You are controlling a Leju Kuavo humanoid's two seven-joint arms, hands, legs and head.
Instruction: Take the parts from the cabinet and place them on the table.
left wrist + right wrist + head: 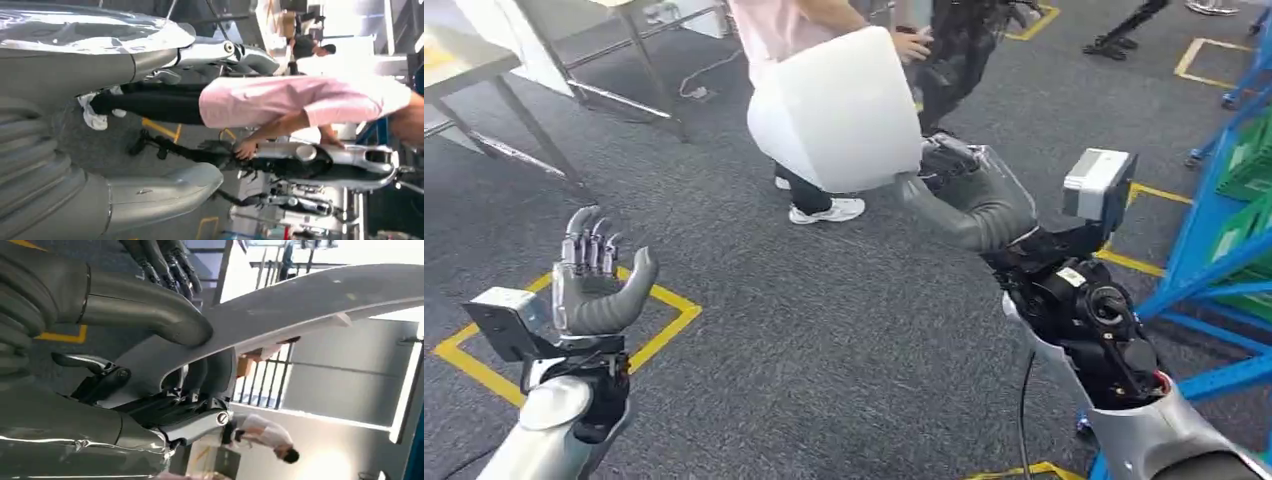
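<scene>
Above the carpet, a white part (837, 110) is being gripped by the right hand (969, 195); it should be kept level while being carried to the desk, the left hand (596, 275) being held open, empty.

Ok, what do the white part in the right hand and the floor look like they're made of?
The white part, gripped by the right hand, looks like moulded plastic: a smooth, matte, thin curved shell, though painted metal can't be ruled out. The floor looks like short-pile grey carpet, speckled and dull, with yellow tape lines on it.
</scene>
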